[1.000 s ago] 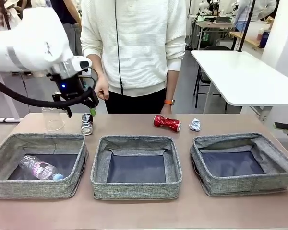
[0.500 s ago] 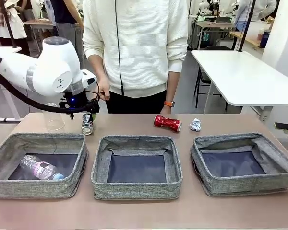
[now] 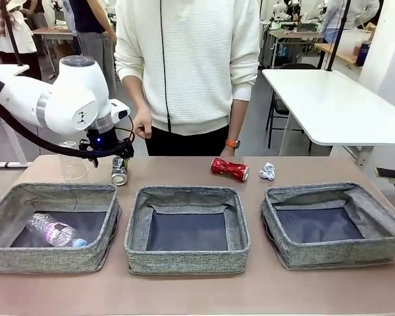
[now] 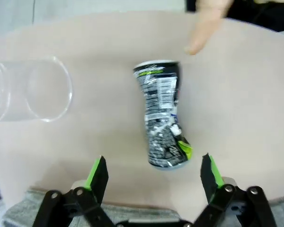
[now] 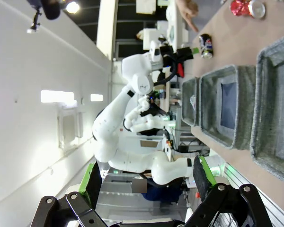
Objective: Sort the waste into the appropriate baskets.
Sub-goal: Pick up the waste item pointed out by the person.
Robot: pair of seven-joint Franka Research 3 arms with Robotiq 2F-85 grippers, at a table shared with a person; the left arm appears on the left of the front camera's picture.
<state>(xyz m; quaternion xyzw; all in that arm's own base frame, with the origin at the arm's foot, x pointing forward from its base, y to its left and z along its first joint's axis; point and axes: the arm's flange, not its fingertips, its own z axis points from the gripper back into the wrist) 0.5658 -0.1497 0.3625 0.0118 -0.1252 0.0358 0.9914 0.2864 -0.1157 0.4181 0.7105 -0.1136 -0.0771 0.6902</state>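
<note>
At the far left of the bench [image 3: 184,289], the left tool [image 3: 116,153] hangs over the dark can [image 3: 119,171], its fingers mostly hidden by the arm's own wrist in the front view. Its wrist view shows the left tool [image 4: 154,163] spread wide with nothing in it. The dented can [image 4: 163,120] lies on its side ahead of the two green pads and touches neither. Beside the can, the cup [image 4: 35,90] is cut off by the picture's edge. From the front the cup [image 3: 72,164] is half lost behind the arm. A person's hand [image 3: 142,125] hangs near the tool; in the wrist view one blurred fingertip [image 4: 203,28] points down at the bench behind the can.

The bottle [image 3: 51,230] lies in the left bin [image 3: 52,191]. The middle bin [image 3: 184,192] and right bin [image 3: 329,187] show only dark bottoms. Behind them lie the red can [image 3: 229,169] and, just beside it, the paper ball [image 3: 268,172]. The person's other hand is hidden behind the red can, only a wristband showing.

The right tool [image 5: 146,170] is also wide open and holds nothing; its view is rolled sideways.
</note>
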